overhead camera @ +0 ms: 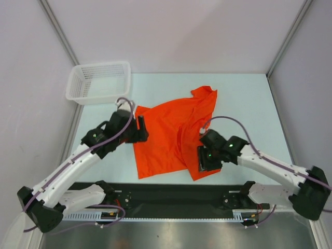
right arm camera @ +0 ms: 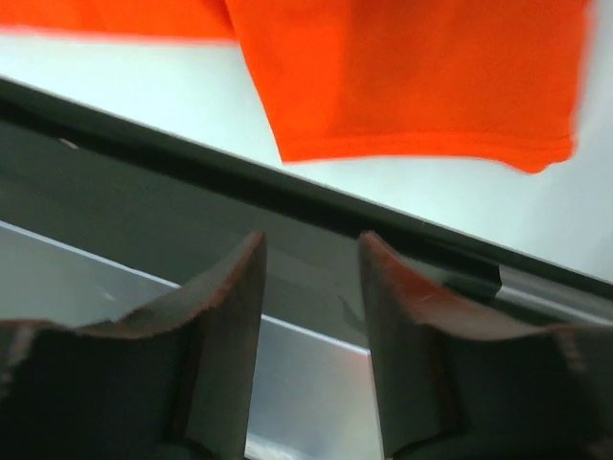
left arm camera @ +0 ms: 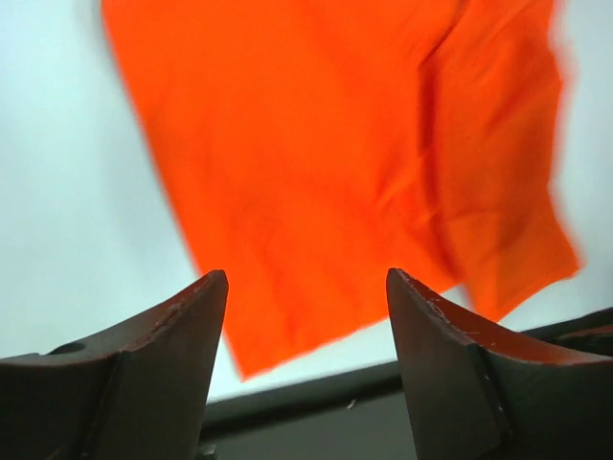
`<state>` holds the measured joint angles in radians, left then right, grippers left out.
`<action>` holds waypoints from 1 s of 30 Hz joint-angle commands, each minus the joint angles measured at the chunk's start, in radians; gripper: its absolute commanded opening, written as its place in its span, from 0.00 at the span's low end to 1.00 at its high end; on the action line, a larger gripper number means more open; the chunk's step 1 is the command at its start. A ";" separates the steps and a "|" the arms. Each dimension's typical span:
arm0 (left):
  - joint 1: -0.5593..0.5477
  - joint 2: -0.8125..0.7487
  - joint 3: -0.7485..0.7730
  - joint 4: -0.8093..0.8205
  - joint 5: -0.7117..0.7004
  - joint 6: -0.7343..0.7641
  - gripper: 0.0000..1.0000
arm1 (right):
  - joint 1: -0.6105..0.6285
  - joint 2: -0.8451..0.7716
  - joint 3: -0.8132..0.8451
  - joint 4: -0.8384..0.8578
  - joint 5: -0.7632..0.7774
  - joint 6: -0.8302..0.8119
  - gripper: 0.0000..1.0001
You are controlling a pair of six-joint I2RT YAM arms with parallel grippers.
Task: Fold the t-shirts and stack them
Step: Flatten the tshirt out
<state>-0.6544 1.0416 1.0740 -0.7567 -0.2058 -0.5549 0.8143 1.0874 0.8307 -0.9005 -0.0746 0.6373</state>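
Pale counter point(overhead camera: 244, 98) holds your orange-red t-shirt point(overhead camera: 174, 137), rumpled, its long axis running far-right to near-left. Your left hand point(overhead camera: 140, 127) flanks its left edge and your right hand point(overhead camera: 208, 164) its near-right corner; both gape empty.

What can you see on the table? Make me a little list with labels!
shirt: orange-red, rumpled and partly folded over, lying on the table, not held
basket: white mesh, far left corner, apart from the shirt
left gripper: open, holding nothing, at the shirt's left edge
right gripper: open, holding nothing, at the shirt's near right corner
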 commanded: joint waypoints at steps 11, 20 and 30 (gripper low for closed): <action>0.001 -0.344 -0.378 -0.200 0.146 -0.326 0.72 | 0.356 0.431 0.079 0.167 0.278 0.024 0.52; 0.001 -0.428 -0.422 -0.260 0.170 -0.370 0.72 | 0.364 0.525 0.077 0.236 0.309 -0.019 0.39; 0.001 -0.414 -0.450 -0.277 0.193 -0.395 0.73 | 0.355 0.500 0.044 0.218 0.322 -0.008 0.00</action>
<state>-0.6540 0.6117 0.6472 -1.0279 -0.0387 -0.9176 1.1740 1.5913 0.8974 -0.7010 0.2096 0.6258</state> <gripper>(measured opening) 0.724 0.030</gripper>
